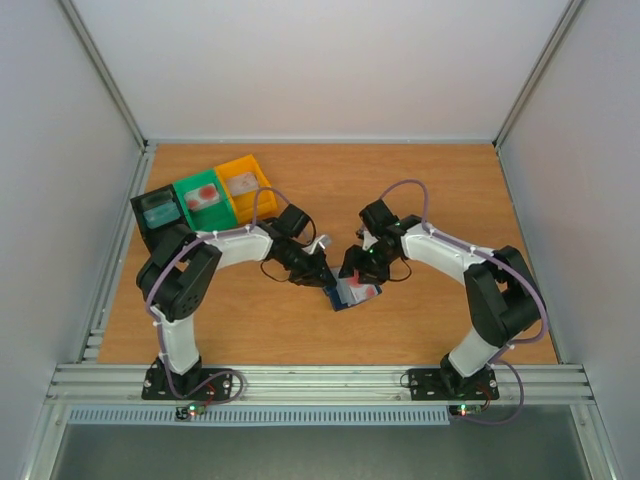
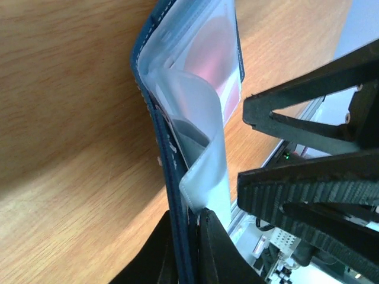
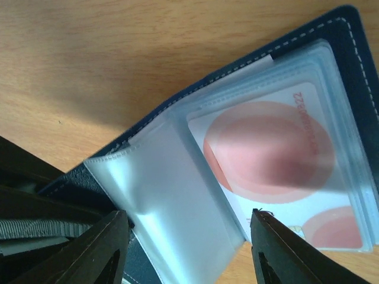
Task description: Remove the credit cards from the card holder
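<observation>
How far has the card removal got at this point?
Done: what look like cards lie in the three bins. In hand: the left gripper pinches the open card holder by its cover; the right gripper is open at the clear sleeves. Remaining: a card with reddish circles sits in a sleeve, ungrasped.

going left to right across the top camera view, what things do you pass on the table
black bin → green bin → yellow bin → left gripper → card holder
</observation>
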